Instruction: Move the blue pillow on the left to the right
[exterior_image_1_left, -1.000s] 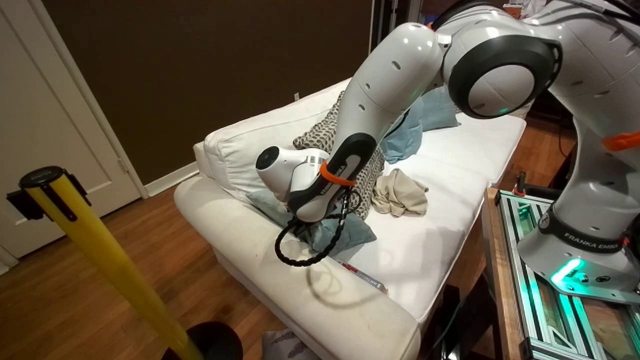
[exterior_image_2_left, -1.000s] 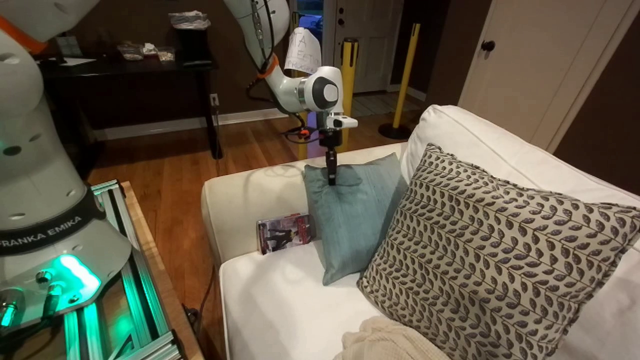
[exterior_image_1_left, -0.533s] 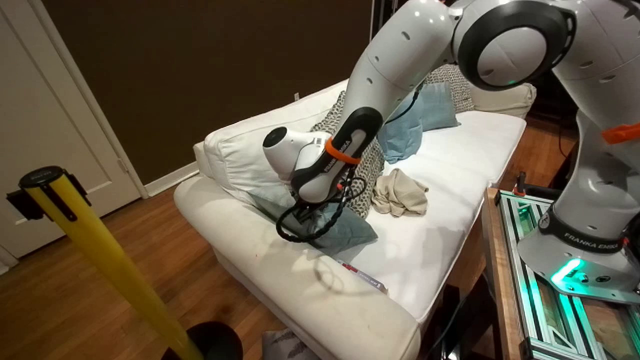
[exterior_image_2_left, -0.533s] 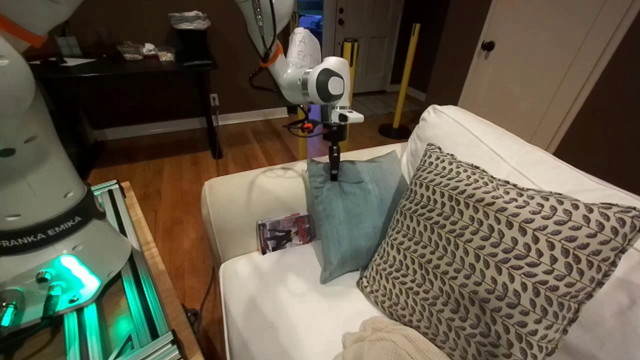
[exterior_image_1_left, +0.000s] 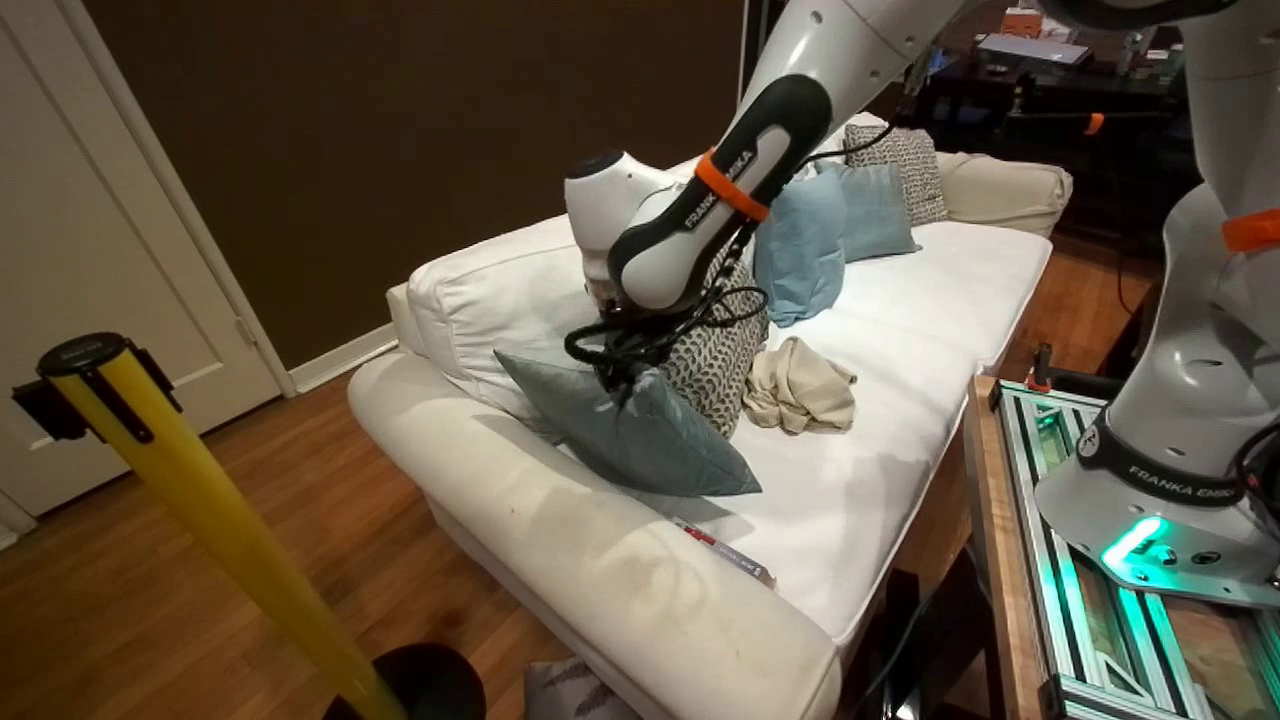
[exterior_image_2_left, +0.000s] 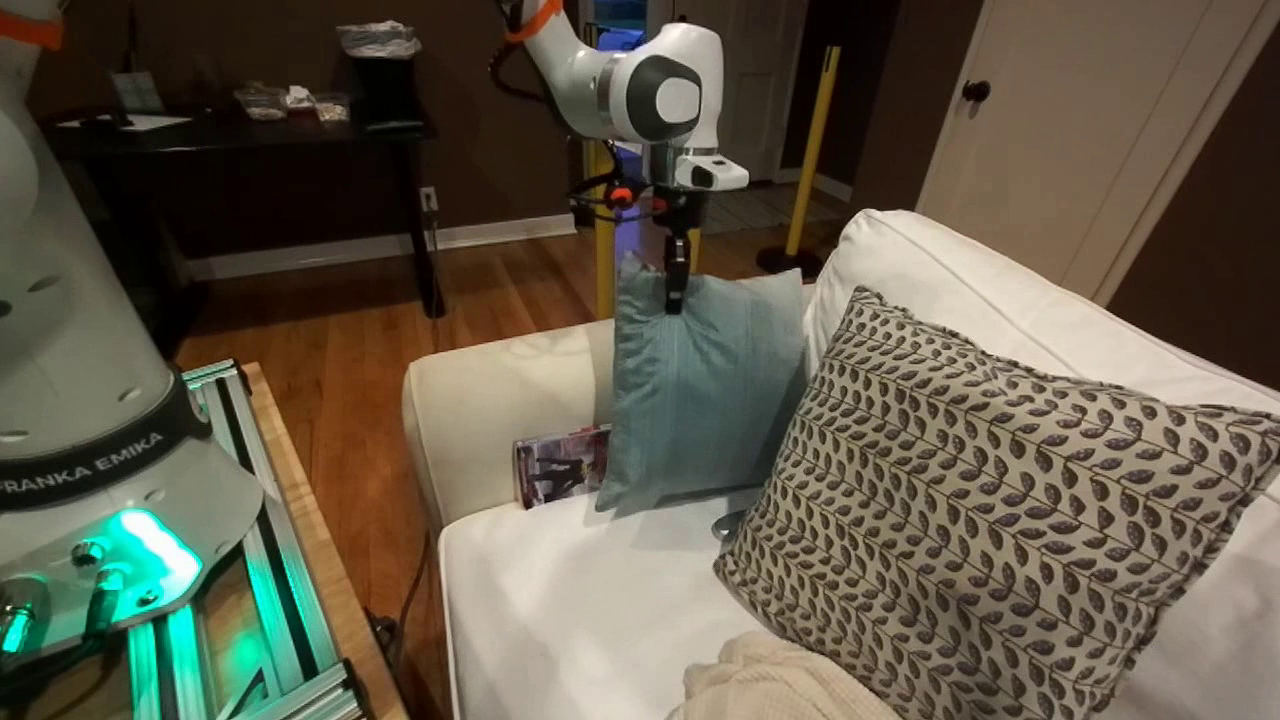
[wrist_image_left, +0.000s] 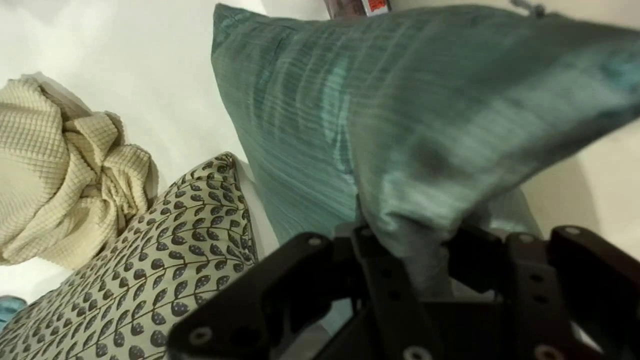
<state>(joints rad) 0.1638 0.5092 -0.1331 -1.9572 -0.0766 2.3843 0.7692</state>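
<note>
While clamping a fold of the blue pillow (exterior_image_2_left: 705, 400) in the gripper (exterior_image_2_left: 676, 298), holds it mid-frame in an exterior view, left of the patterned pillow (exterior_image_2_left: 985, 500) at lower right.

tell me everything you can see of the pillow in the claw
Plain blue-grey pillow, squarish with pointed corners, in soft-looking, faintly streaked fabric. The claw pinches a fold near its top, puckering the cloth. It is roughly upright, between the couch arm and patterned pillow; whether it touches the seat is unclear.
</note>
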